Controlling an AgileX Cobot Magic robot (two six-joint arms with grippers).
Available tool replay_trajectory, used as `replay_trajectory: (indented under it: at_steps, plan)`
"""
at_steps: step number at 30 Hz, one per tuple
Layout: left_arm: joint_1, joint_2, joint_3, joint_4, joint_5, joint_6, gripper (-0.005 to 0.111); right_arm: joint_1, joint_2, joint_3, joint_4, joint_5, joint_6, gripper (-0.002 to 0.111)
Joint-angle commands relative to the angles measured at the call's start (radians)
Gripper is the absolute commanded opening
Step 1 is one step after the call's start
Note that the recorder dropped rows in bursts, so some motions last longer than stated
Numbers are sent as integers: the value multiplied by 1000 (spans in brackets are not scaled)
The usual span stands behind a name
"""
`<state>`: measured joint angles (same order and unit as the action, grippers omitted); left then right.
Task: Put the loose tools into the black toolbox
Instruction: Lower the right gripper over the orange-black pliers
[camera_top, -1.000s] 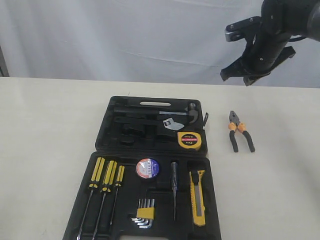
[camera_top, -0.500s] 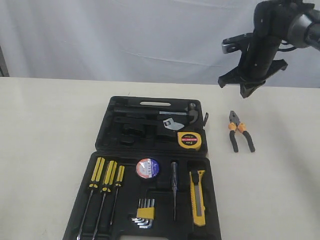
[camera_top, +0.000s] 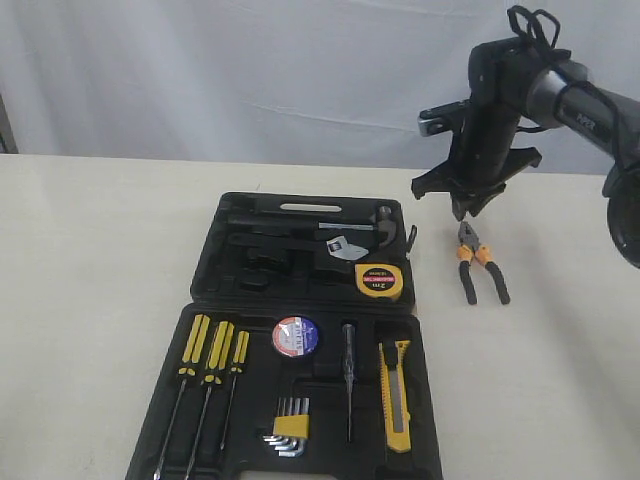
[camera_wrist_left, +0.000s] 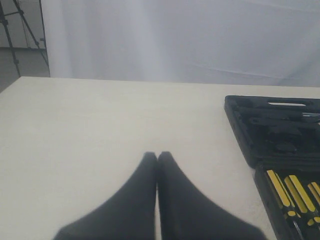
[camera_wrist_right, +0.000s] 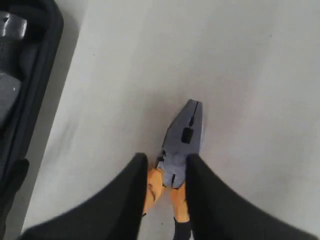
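Down and toward the toolbox (camera_top: 205, 262) came the right arm since the earlier frames, so that the right gripper (camera_top: 468, 208) hung just above the head of the pliers (camera_top: 482, 268). Its fingers had parted. In the right wrist view they stood apart on either side of the pliers (camera_wrist_right: 182, 137), where the orange handles meet the grey head, with nothing held yet. The left gripper (camera_wrist_left: 157, 156) hovered over bare table (camera_wrist_left: 90, 125) with its fingers pressed together, well apart from the work.

On the table (camera_top: 100, 250) the pliers lay flat, just outside the toolbox on the side of the right arm, nearer the far edge than the near one. The tape measure (camera_top: 380, 281), tape roll (camera_top: 295, 337) and knife (camera_top: 396, 395) already sat inside the toolbox.

Steel pliers would likely be stiff, and heavy for their size. The bare head looked smooth and prone to slip, while the sleeved handles should give better friction. They splay apart towards their ends, though, and could swing at the hinge. The best hold was probably across the narrow part just behind the hinge, near the balance point, where both handles could be pinched together.
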<state>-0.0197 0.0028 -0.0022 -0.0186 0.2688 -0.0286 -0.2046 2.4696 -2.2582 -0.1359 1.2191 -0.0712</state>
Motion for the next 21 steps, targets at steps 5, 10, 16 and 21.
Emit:
replay_trajectory:
  at_steps: [5, 10, 16, 21]
  plan:
    - [-2, -3, 2, -2, 1, -1, 0, -15, 16, -9, 14, 2, 21, 65]
    - [-2, -3, 2, -2, 1, -1, 0, -26, 47, -7, 58, 2, 18, 65]
    - [-2, -3, 2, -2, 1, -1, 0, -37, 63, -7, 76, 2, 18, 65]
    - [-2, -3, 2, -2, 1, -1, 0, -60, 63, -7, 91, 2, 18, 65]
